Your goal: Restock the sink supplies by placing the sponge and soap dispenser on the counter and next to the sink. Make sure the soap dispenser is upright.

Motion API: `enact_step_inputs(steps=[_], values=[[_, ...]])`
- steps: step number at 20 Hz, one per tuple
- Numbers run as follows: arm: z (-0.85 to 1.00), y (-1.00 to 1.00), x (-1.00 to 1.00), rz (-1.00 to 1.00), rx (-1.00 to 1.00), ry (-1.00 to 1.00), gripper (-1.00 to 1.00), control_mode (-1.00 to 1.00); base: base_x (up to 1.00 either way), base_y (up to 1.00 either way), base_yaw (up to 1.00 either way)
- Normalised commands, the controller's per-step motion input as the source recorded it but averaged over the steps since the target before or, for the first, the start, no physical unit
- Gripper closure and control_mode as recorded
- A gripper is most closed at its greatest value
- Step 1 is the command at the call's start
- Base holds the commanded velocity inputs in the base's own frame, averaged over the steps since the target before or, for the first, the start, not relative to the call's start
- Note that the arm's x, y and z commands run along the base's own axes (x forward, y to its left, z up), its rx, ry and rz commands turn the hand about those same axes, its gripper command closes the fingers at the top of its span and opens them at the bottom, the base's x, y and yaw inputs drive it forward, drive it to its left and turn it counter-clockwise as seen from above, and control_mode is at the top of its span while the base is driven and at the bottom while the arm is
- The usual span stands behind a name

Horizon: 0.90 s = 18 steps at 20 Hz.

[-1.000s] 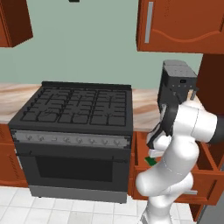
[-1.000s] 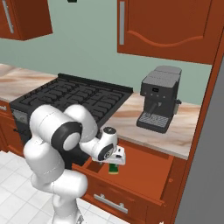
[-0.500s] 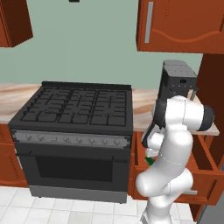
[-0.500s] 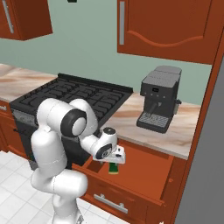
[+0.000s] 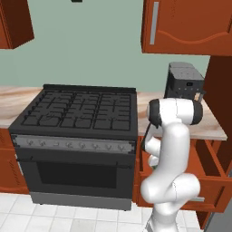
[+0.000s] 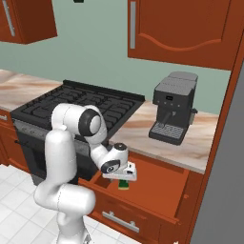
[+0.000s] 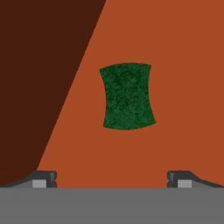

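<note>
centre of the hand view: sponge [image 7: 127, 96] on drawer [image 6: 157, 183] floor, claw [image 7: 112, 179] now squarely above, spread wide (empty); grasp next.

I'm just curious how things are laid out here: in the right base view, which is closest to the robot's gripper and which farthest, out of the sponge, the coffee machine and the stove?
1. Sponge: in the open drawer, directly under the open gripper.
2. Stove: left, behind the arm.
3. Coffee machine: on the counter, back right; farthest, though not by much.
</note>
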Motion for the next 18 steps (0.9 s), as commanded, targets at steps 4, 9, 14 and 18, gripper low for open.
enact_step_inputs(steps=[4, 9, 14, 18], values=[[-0.27, -0.1, 0.09, 0.1, 0.01, 0.0, -1.0, -1.0, 0.0, 0.0, 0.0], [-0.25, 0.0, 0.21, 0.05, 0.0, 0.0, -1.0, -1.0, 0.0, 0.0, 0.0], [-0.07, 0.0, 0.55, 0.0, 0.01, 0.0, -1.0, -1.0, 0.0, 0.0, 0.0], [-0.01, -0.01, 0.66, 0.0, 0.03, 0.01, -1.0, -1.0, 0.0, 0.0, 0.0]])
